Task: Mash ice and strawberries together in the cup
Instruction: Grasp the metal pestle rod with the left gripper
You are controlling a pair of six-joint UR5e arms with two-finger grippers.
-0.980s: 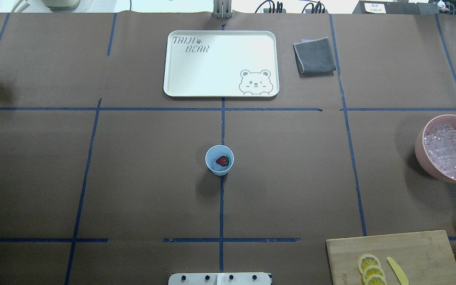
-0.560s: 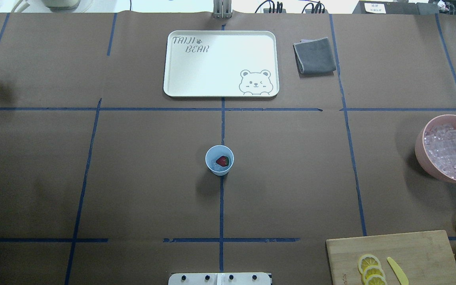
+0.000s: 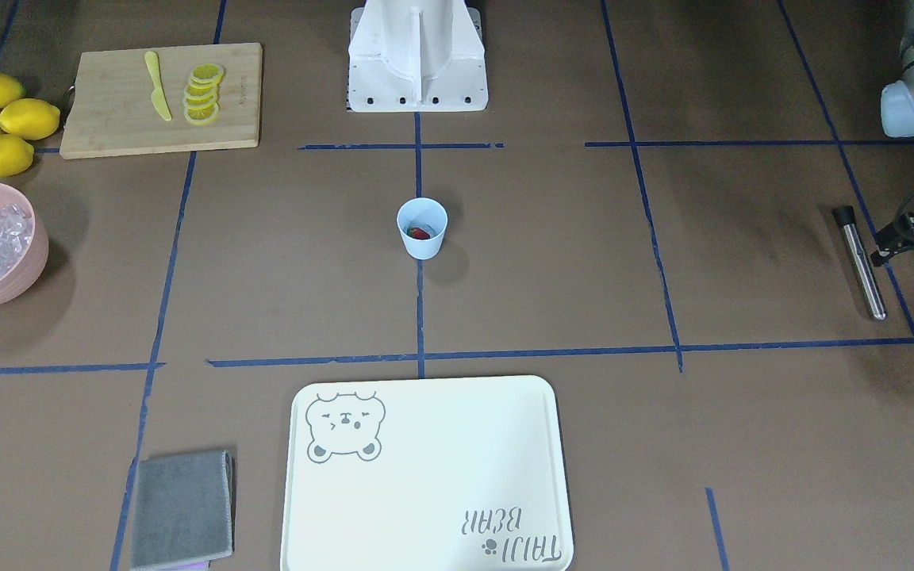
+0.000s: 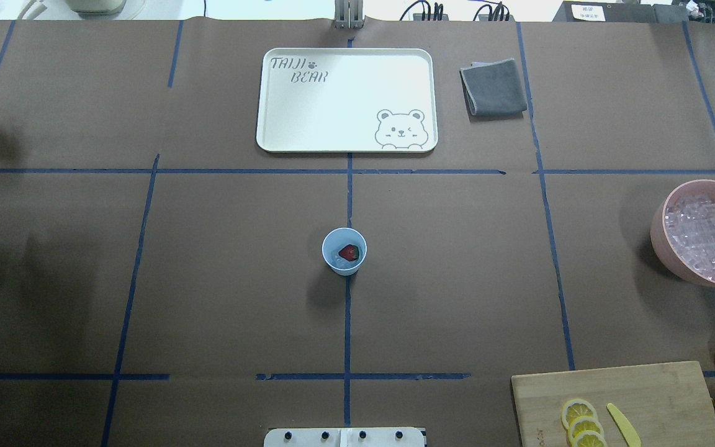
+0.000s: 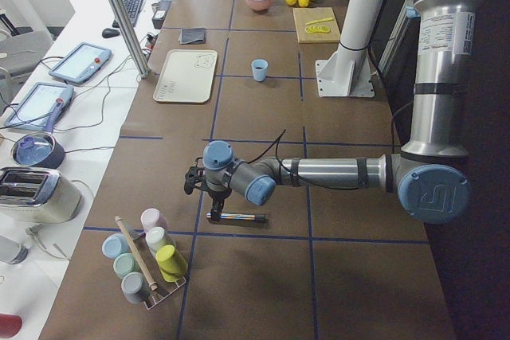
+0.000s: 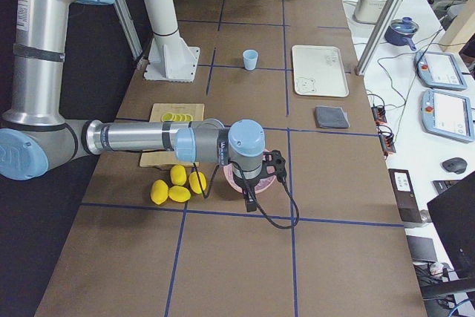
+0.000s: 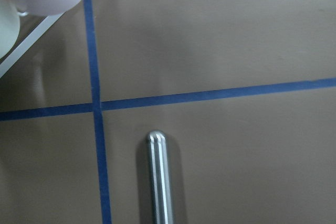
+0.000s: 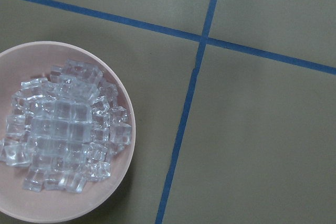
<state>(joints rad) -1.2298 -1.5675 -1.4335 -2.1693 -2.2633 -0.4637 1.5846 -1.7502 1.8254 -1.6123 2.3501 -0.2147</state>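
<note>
- cup point(image 4: 345, 270) stood upright at table centre, on a blue tape line, well apart from both arms.
- strawberry point(image 4: 349, 252) lay inside cup on top of a few ice cubes point(image 4: 337, 261). red body still whole, nothing mashed.
- more ice point(image 8: 63, 129) heaped in pink bowl point(image 8: 123, 182) at robot's right edge of table.
- steel rod point(image 3: 862, 266) lay flat on table at robot's far left, black cap toward robot. nothing held it.
- l gripper point(image 3: 897, 238) hung low just beside rod, only partly in front view. wrist cam looked straight down on rod's rounded end point(image 7: 157, 177). fingers wide open.
- r gripper point(image 6: 273, 167) hung over pink bowl. seen only from side cam, wide open, holding nothing. wrist cam showed bowl below, no fingers in shot.
- tray point(image 4: 346, 68) w/ bear print at far side of table, cloth point(image 4: 494, 87) folded beside it.
- board point(image 4: 643, 391) near robot's right w/ lemon slices point(image 4: 581, 425) and yellow knife point(image 4: 623, 424) on it. whole lemons point(image 3: 1, 119) next to board.
- rack of cups point(image 5: 147, 264) at left end of table, beyond rod.
</note>
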